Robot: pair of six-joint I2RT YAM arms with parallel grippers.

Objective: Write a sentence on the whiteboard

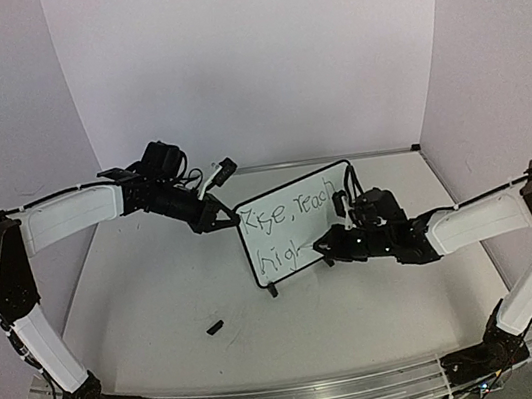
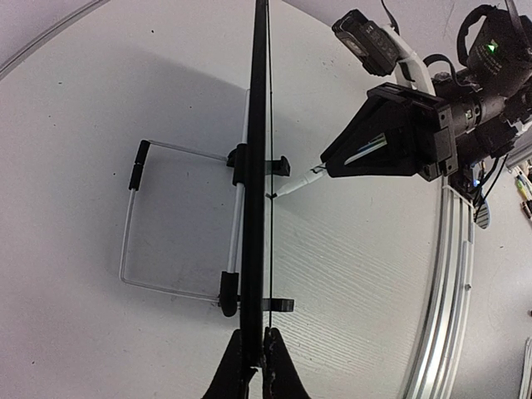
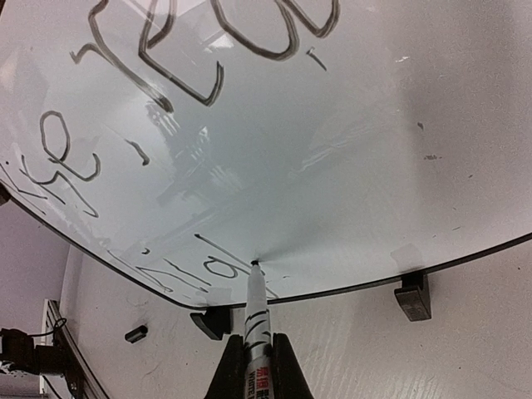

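The whiteboard (image 1: 316, 183) stands upright on its two black feet at mid-table. My left gripper (image 1: 221, 219) is shut on its left edge; the left wrist view shows the whiteboard (image 2: 259, 166) edge-on between that gripper's (image 2: 256, 337) fingers. The sentence (image 1: 284, 215) runs in two lines, the lower line short. My right gripper (image 1: 326, 246) is shut on a white marker (image 3: 256, 303), whose tip touches the whiteboard (image 3: 349, 150) just right of the lower line's last letter. The right wrist view shows the sentence (image 3: 183, 66) close up and the right gripper (image 3: 256, 342) below the board's bottom edge.
A small black marker cap (image 1: 214, 326) lies on the table in front of the board, left of centre. A wire stand (image 2: 133, 224) props the board from behind. White walls close the back and both sides. An aluminium rail (image 1: 297, 392) runs along the near edge.
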